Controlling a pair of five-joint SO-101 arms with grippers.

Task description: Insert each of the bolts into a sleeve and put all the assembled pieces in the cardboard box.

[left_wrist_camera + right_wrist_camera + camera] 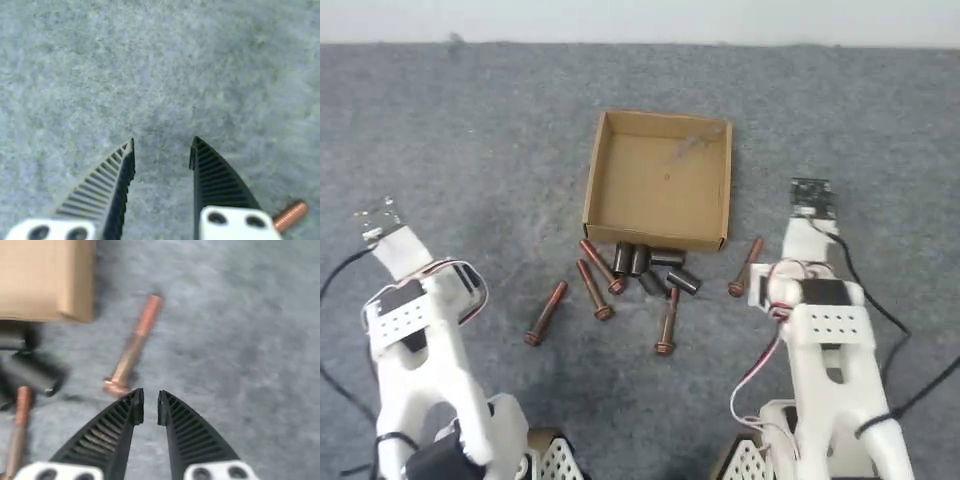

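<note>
Item one, bolts: five copper-coloured bolts lie loose on the table (470, 120), none inserted in a sleeve. Each has a long round shank and a wider flanged head. One lies furthest to my left (546, 313), two lie side by side (592, 289) and (603, 266) just in front of the box, one (668, 320) nearer my bases, and one (746, 267) off the box's right front corner.

Item two, sleeves (650, 265): short black cylinders, dull-surfaced, bunched together against the front wall of the box, some touching one another.

Item three, cardboard box (655, 238): square, shallow, open-topped, plain brown board, nothing inside it.

The table covering is grey with a felt-like nap.

My left end effector (163, 142) is released, its ribbed black fingers (117, 185) partly open over bare covering, grasping nothing; a bolt's threaded end (290, 215) shows beside one finger.

My right end effector (150, 392) is parted only by a narrow gap and grasps nothing. Its tips sit just beside the head of the right-hand bolt (132, 345), apart from it. The box corner (75, 285) and a sleeve (32, 372) lie near.
</note>
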